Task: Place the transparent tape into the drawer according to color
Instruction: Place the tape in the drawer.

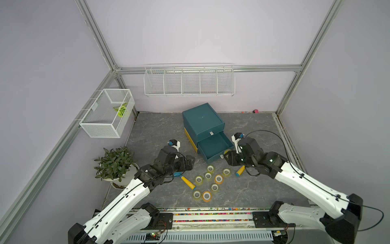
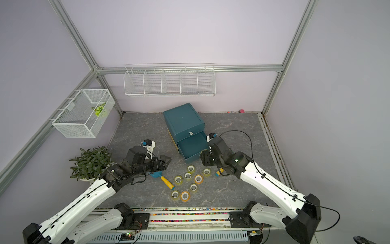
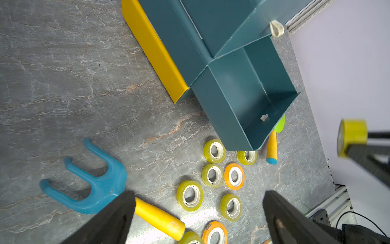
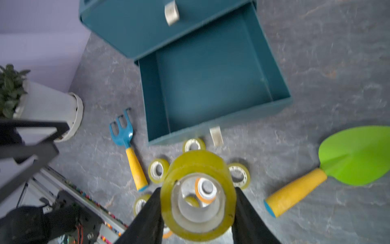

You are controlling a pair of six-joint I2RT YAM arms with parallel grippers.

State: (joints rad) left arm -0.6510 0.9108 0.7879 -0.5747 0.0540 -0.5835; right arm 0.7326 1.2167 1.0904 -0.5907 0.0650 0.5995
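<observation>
Right hand (image 4: 197, 202) first: its two black fingers are pinched partway in on the sides of a yellow-green tape roll (image 4: 198, 164), core facing the wrist camera, so the roll can drop out flat once they part. It hangs clear of the surface (image 1: 160, 135), near the front right corner of the open drawer (image 4: 211, 84). My read is that it is on its way in. That lower drawer is pulled out of the teal chest (image 1: 201, 120) and bare inside, while the one above it is shut, and a yellow strip (image 3: 154, 48) runs along the chest's foot. Moving outward, six more yellow-green rolls and two orange ones (image 1: 218, 179) lie flat in a loose bunch on the surface in front of the drawer, the nearest (image 1: 210, 168) just beside its front wall. That wall is the one thing to lift over. The green shovel (image 4: 356, 156) lies beside the same corner, under the arm's path but low. Over on the other side, the left hand (image 1: 190, 162) is spread wide and empty, near the blue rake (image 1: 187, 182) and apart from the drawer, so it blocks nothing. The potted plant (image 1: 115, 164) and the wire baskets (image 1: 188, 81) on the walls sit well out of the way.
</observation>
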